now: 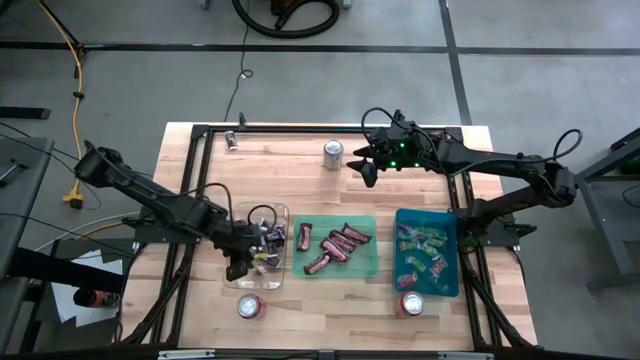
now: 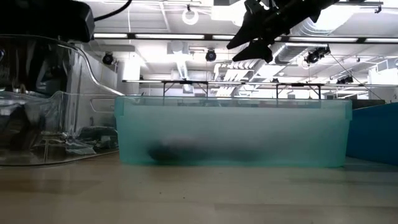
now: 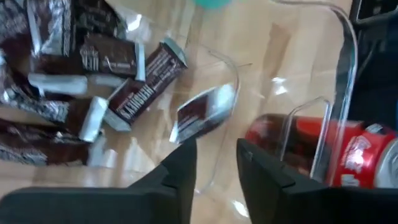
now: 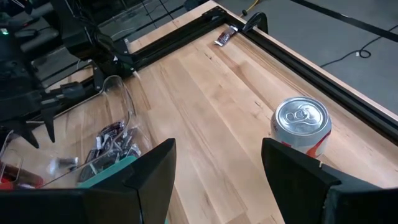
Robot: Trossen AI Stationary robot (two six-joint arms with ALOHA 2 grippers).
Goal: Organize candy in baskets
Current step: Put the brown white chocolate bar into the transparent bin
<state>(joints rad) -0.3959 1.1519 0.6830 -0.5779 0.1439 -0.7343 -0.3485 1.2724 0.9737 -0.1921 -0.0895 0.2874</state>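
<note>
Three baskets stand in a row near the table's front: a clear basket [image 1: 262, 247], a green basket [image 1: 336, 247] and a teal-blue basket [image 1: 427, 251]. Dark and silver candy [image 3: 130, 102] lies in the clear one, maroon candy [image 1: 335, 245] in the green one, green and pink candy [image 1: 422, 250] in the blue one. My left gripper [image 3: 216, 165] hangs open over the clear basket's near left corner, pointing steeply down, with one dark and silver candy [image 3: 202, 115] lying just past its fingertips. My right gripper [image 4: 217, 168] hovers open and empty at the far side, beside a silver can [image 4: 301, 124].
One loose candy [image 1: 232, 141] lies by the black frame [image 1: 300, 129] at the far left. Two red cans [image 1: 250, 305] [image 1: 410, 303] stand at the front edge, before the clear and the blue basket. Bare wood stretches between the baskets and the far frame.
</note>
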